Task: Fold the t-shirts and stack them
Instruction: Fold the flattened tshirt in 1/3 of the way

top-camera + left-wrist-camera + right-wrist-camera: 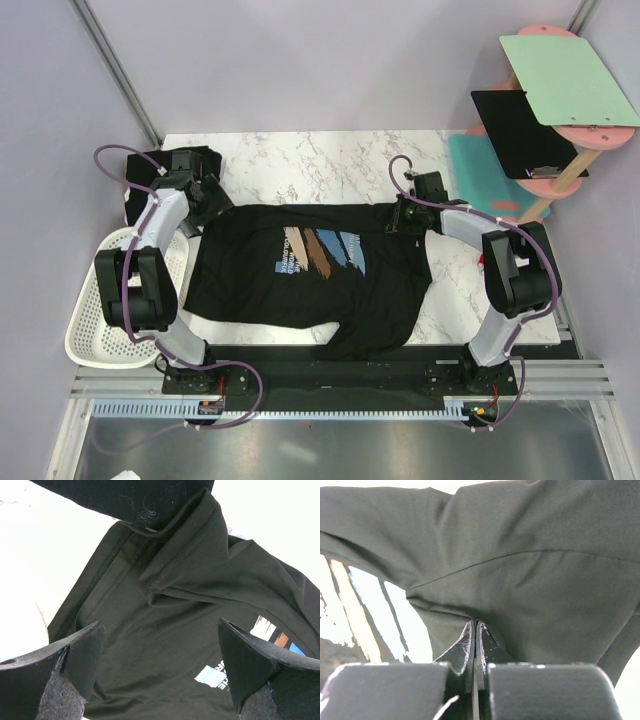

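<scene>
The task looked partly done: 1 of the 2 black shirts was folded, and there was no stack. The printed t-shirt (300,275) lay spread print-up across the middle of the table (330,160), wrinkled, one side close to the near edge. The second t-shirt (165,165) sat folded at the far left corner, touching the first one's hem end.

The right gripper (403,215) was at the printed shirt's far right corner. In the wrist view its fingers (470,645) were pressed together on a pinch of that cloth, with folds drawn toward the tips. The left gripper (207,195) hung over the hem end with its jaws wide apart, holding nothing.

By my reckoning, the left side had yet to be gripped. After that, the printed shirt had to be folded and 1 shirt laid on the other.
</scene>
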